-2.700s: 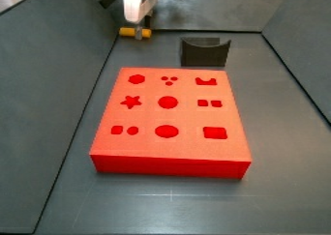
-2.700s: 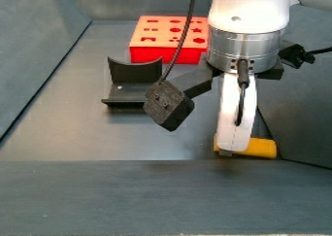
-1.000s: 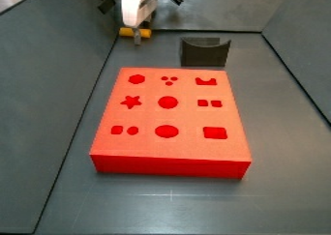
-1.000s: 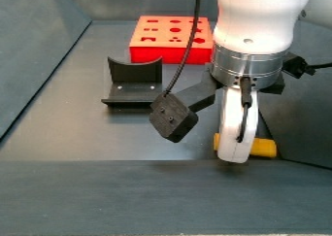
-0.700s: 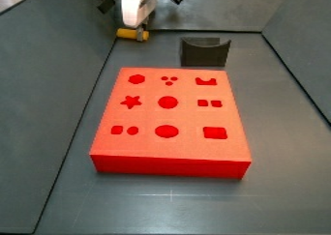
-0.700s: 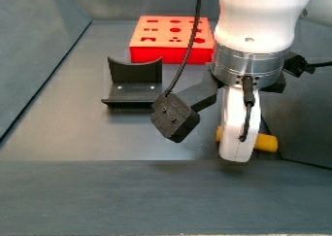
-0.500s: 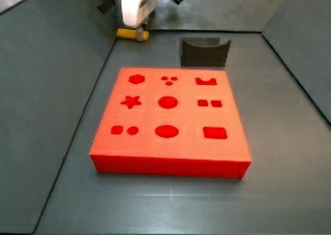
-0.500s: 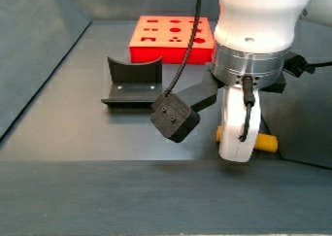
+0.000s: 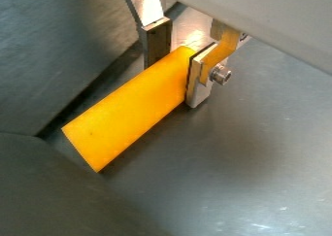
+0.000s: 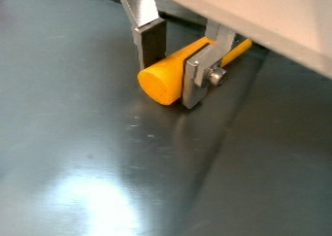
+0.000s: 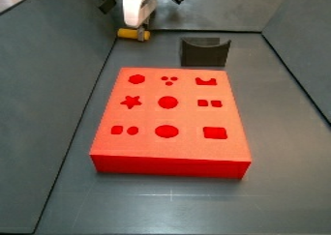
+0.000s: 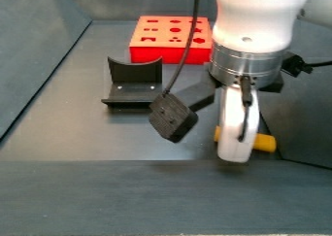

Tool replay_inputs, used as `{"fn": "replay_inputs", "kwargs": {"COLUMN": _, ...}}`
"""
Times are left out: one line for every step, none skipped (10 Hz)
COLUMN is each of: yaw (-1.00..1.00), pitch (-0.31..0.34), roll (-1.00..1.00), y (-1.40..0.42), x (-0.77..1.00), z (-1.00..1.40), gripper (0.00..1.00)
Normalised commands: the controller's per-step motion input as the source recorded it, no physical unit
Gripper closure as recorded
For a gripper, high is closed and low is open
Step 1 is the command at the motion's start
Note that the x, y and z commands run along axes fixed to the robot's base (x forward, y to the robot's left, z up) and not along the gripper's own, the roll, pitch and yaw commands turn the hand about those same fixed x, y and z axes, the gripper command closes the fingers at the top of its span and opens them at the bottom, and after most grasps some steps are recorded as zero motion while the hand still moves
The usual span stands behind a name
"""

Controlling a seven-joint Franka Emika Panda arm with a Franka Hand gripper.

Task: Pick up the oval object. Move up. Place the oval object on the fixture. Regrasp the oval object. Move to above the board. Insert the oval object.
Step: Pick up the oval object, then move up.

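The yellow-orange oval object (image 9: 130,118) (image 10: 163,78) lies on its side on the dark floor, in the far corner beyond the board (image 11: 134,33). My gripper (image 9: 178,75) (image 10: 174,75) stands over it, one silver finger on each side, both pressed against its flanks: shut on it. One end of the oval object (image 12: 265,142) pokes out beside the white gripper (image 12: 236,148). The dark notched fixture (image 11: 203,52) (image 12: 130,80) stands just beyond the red board (image 11: 188,118) (image 12: 157,50), nothing in its notch.
Grey walls close in the floor, and the gripper (image 11: 134,24) is close to the corner where two of them meet. A black camera block (image 12: 170,118) hangs from the wrist beside the fingers.
The gripper has come down a little around the oval object since the earliest frames. Over the last second the fingers have closed on it.
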Motion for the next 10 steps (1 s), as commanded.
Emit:
{"fn": "replay_inputs", "kwargs": {"yaw": 0.0, "pitch": 0.0, "roll": 0.0, "y": 0.0, "x": 0.0, "z": 0.0, "gripper": 1.0}}
{"fn": "replay_inputs", "kwargs": {"yaw": 0.0, "pitch": 0.0, "roll": 0.0, "y": 0.0, "x": 0.0, "z": 0.0, "gripper": 1.0}}
{"fn": "replay_inputs", "kwargs": {"yaw": 0.0, "pitch": 0.0, "roll": 0.0, "y": 0.0, "x": 0.0, "z": 0.0, "gripper": 1.0}}
{"fn": "replay_inputs", "kwargs": {"yaw": 0.0, "pitch": 0.0, "roll": 0.0, "y": 0.0, "x": 0.0, "z": 0.0, "gripper": 1.0}}
{"fn": "replay_inputs", "kwargs": {"yaw": 0.0, "pitch": 0.0, "roll": 0.0, "y": 0.0, "x": 0.0, "z": 0.0, "gripper": 1.0}}
{"fn": "replay_inputs", "kwargs": {"yaw": 0.0, "pitch": 0.0, "roll": 0.0, "y": 0.0, "x": 0.0, "z": 0.83, "gripper": 1.0}}
{"fn": "replay_inputs", "kwargs": {"yaw": 0.0, "pitch": 0.032, "roll": -0.01, "y": 0.0, "x": -0.04, "z": 0.79, "gripper": 1.0}}
{"fn": "replay_inputs", "kwargs": {"yaw": -0.01, "pitch": 0.056, "roll": -0.01, "y": -0.01, "x": -0.05, "z": 0.72, "gripper": 1.0}}
{"fn": "replay_inputs", "kwargs": {"yaw": -0.02, "pitch": 0.094, "roll": 0.0, "y": 0.0, "x": -0.02, "z": 0.56, "gripper": 1.0}}
{"fn": "replay_inputs", "kwargs": {"yaw": -0.02, "pitch": 0.111, "roll": 0.02, "y": 0.01, "x": -0.01, "z": 0.42, "gripper": 1.0}}
